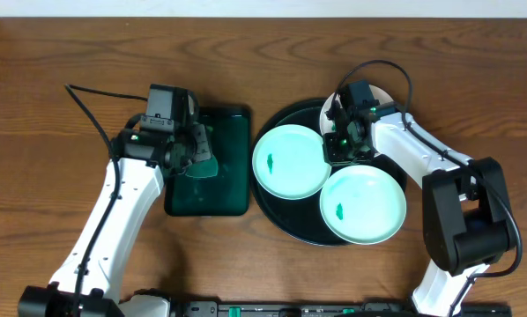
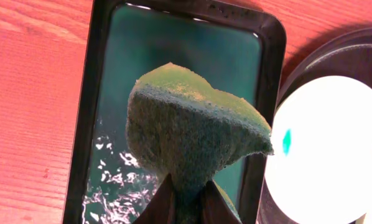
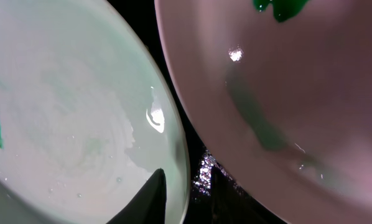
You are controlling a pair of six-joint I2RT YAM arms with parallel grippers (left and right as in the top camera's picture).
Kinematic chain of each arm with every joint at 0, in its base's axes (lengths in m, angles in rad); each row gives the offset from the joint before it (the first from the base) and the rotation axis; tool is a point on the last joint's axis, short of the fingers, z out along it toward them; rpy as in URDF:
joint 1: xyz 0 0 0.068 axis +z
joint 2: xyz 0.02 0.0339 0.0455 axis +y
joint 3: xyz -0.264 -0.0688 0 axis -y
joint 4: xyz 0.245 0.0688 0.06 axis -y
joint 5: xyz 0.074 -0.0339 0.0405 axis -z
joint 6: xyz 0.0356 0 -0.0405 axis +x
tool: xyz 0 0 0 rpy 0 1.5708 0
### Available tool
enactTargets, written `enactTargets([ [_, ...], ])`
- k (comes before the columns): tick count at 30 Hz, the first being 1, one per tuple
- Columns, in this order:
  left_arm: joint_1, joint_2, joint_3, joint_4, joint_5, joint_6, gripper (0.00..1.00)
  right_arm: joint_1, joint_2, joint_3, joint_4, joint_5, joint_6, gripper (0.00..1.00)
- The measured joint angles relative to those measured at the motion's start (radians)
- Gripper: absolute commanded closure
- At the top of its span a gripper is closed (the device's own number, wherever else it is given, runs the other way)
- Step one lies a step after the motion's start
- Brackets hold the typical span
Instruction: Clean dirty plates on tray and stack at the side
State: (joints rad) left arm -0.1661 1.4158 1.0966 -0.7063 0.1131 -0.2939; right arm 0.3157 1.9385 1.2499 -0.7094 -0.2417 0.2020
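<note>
Two pale-mint plates lie in full view on the round black tray [image 1: 277, 208], one at the left [image 1: 290, 161] and one at the front right [image 1: 363, 204], each with a small green smudge. My right gripper [image 1: 339, 147] stands over the left plate's right rim. In the right wrist view its jaws [image 3: 187, 169] are slightly open astride that plate's [image 3: 80, 118] rim. A third smudged plate [image 3: 285, 93] lies beside it, largely under the arm in the overhead view. My left gripper [image 2: 187, 200] is shut on the green sponge [image 2: 192, 130] above the rectangular green tray [image 2: 173, 50].
The dark green rectangular tray [image 1: 228, 189] lies just left of the black tray, with wet glints on its floor. Brown wooden tabletop [image 1: 61, 176] surrounds both trays. Cables arch over both arms.
</note>
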Motion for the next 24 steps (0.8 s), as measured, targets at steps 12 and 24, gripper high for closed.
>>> enactTargets([
  [12,0.0,0.18,-0.009,0.035,0.0,0.003,0.93,0.0,0.0,0.0,-0.001,0.0,0.0,0.84],
  [24,-0.001,0.34,-0.011,0.079,0.005,0.003,0.62,0.0,0.0,0.0,0.0,0.0,0.0,0.82],
])
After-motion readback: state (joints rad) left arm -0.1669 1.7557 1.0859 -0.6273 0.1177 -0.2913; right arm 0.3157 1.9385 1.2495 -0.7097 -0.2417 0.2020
